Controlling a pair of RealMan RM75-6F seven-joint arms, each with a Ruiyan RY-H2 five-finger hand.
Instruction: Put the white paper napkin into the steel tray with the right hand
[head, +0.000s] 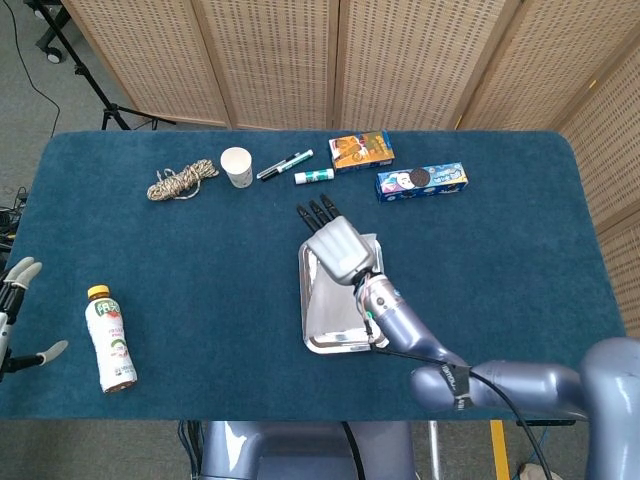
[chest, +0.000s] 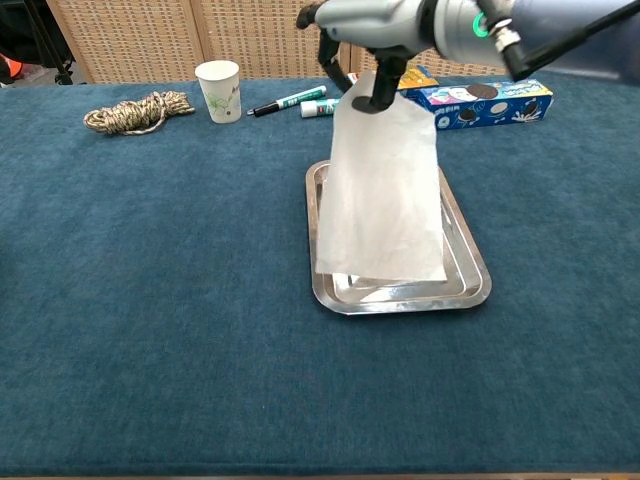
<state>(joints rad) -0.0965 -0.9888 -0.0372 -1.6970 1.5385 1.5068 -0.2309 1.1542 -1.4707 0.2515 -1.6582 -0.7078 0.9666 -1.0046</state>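
Observation:
My right hand (chest: 370, 30) pinches the top edge of the white paper napkin (chest: 382, 195), which hangs down in front of the steel tray (chest: 470, 270) with its lower edge near the tray's front rim. In the head view the right hand (head: 340, 248) hovers over the steel tray (head: 312, 320) and partly hides the napkin. My left hand (head: 14, 310) shows at the far left edge, fingers apart and holding nothing, beside a drink bottle (head: 110, 340).
Along the back stand a rope coil (chest: 138, 110), a paper cup (chest: 219, 90), a marker (chest: 290, 100), a glue stick (chest: 318, 107), an orange box (head: 361, 151) and a blue cookie box (chest: 485, 100).

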